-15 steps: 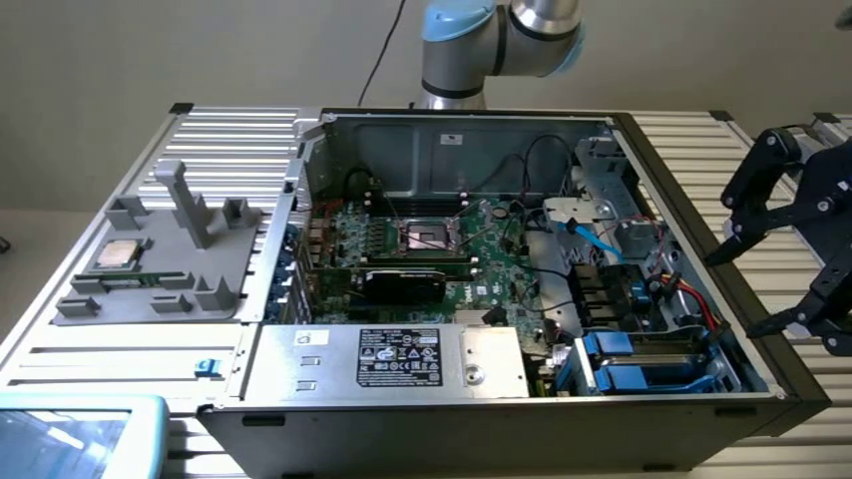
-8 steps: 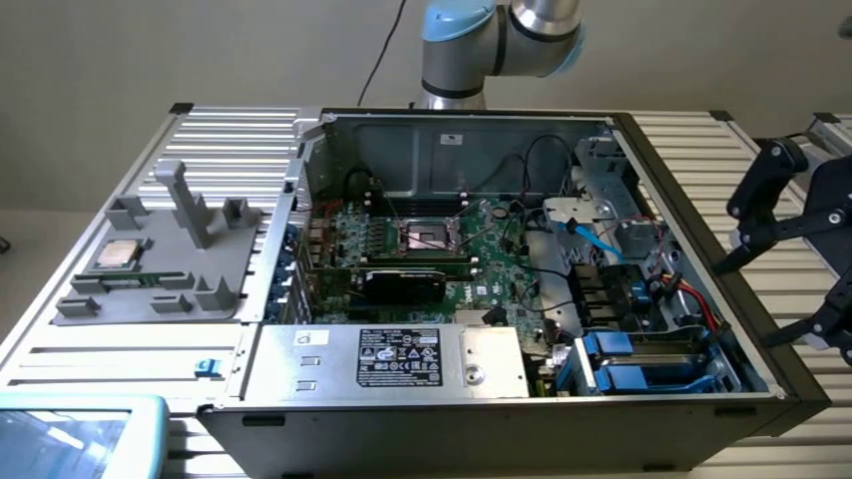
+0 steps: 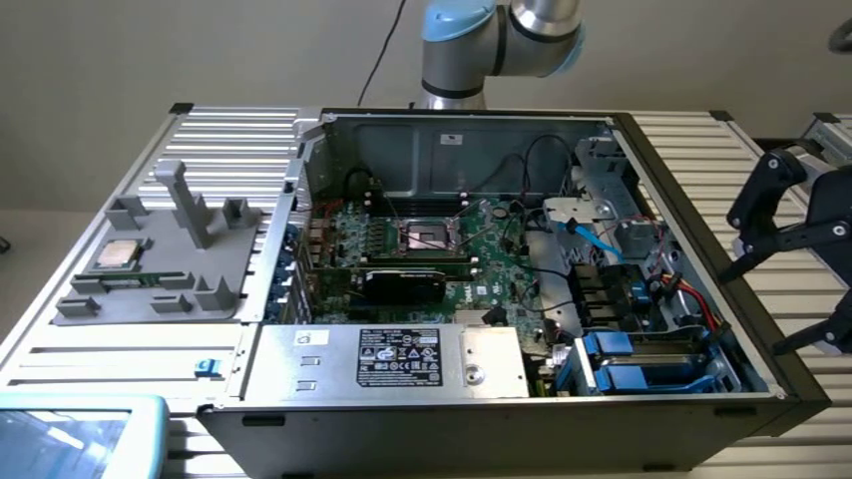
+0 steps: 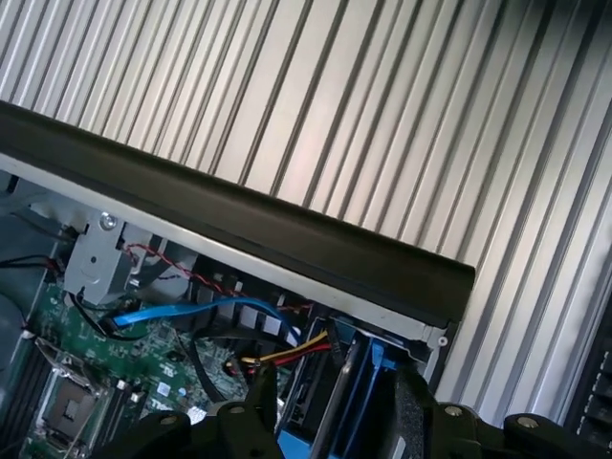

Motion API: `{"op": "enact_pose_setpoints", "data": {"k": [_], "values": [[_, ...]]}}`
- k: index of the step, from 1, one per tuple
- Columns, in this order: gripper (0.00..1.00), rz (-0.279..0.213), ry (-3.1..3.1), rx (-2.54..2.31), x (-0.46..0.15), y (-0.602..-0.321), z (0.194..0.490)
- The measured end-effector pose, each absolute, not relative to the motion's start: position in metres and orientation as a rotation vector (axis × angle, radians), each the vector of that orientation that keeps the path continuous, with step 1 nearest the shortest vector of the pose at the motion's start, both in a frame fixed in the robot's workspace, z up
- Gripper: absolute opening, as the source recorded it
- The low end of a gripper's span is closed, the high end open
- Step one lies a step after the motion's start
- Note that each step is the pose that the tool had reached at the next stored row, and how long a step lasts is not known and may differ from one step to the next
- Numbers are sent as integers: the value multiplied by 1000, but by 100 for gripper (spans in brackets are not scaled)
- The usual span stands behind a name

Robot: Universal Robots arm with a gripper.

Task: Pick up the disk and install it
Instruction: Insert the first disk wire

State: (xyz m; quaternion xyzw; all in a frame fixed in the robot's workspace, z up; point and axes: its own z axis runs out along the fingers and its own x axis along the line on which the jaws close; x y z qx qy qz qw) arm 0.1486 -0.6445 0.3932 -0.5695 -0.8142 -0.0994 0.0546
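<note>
Two blue-bracketed units are seated in the case's (image 3: 399, 439) near corner at the exterior view's right, the disk (image 3: 645, 377) among them, its long axis laid toward the side wall. The gripper (image 3: 755, 309) is held wide apart, empty, just outside that wall.

No legible text; black label (image 3: 401, 360) on power supply (image 3: 309, 367) with unreadable print.

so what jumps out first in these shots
The open computer case sits in the middle of the exterior view, its green motherboard bared and a labelled silver power supply along its near edge. Blue drive brackets sit in the case's near corner at the exterior view's right. Just outside that wall, the black gripper hangs open and empty over the ribbed table.
</note>
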Motion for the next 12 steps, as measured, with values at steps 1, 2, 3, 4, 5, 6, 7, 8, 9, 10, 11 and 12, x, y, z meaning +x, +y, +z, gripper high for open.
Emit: {"op": "enact_pose_setpoints", "data": {"k": [1,2,3,4,5,6,7,8,9,10,11,12], "values": [[61,-303,-2481,-1718,149,-645,393],[61,-304,-2490,-1707,149,-646,392],[61,-306,-2499,-1695,149,-646,391],[61,-307,-2507,-1684,149,-647,390],[61,-308,-2514,-1675,148,-648,390],[61,-309,-2518,-1667,148,-648,389],[61,-309,-2520,-1664,148,-648,389],[61,-309,-2520,-1664,148,-648,389],[61,-309,-2520,-1663,148,-648,389],[61,-309,-2520,-1663,148,-648,389],[61,-309,-2521,-1662,148,-648,389],[61,-309,-2522,-1660,148,-648,389]]}}
